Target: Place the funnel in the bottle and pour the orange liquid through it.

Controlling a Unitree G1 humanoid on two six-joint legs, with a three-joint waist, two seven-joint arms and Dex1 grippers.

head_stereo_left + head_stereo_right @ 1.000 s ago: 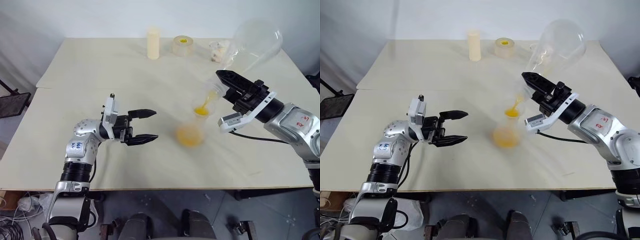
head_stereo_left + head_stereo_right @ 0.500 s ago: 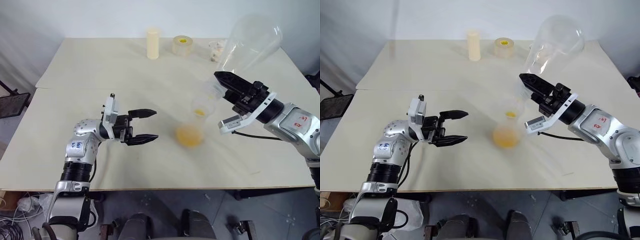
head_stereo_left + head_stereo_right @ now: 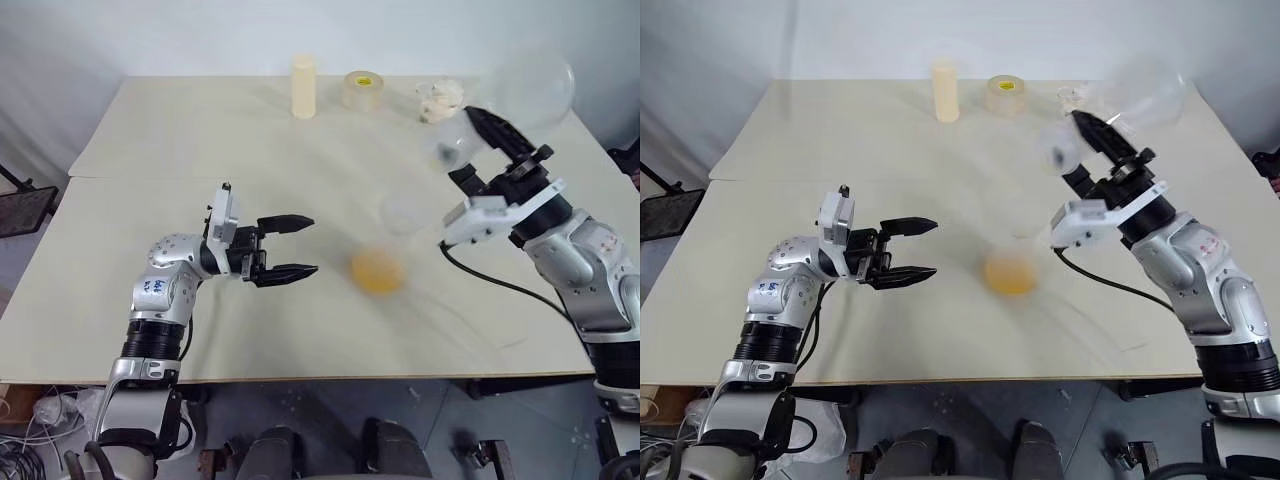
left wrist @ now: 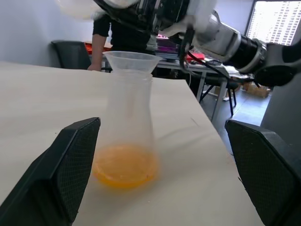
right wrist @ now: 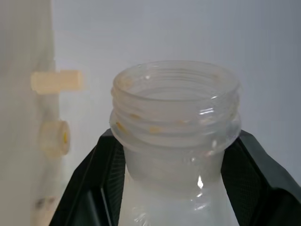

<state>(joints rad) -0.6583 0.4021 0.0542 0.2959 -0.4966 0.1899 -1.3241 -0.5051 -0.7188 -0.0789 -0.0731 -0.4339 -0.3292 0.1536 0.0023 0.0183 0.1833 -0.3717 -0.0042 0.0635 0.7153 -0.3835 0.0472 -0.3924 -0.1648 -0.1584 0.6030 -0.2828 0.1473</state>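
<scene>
On left arm (image 3: 158,290): blue scrawl, unreadable.

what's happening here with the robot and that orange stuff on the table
The right gripper is shut on the neck of a large clear plastic pouring container, which looks empty apart from a few orange drops at its threaded mouth. On the cream table stands the tall clear plastic bottle with the small see-through funnel in its neck and the orange liquid pooled at its bottom. The left gripper hangs open beside the bottle, not touching it.
</scene>
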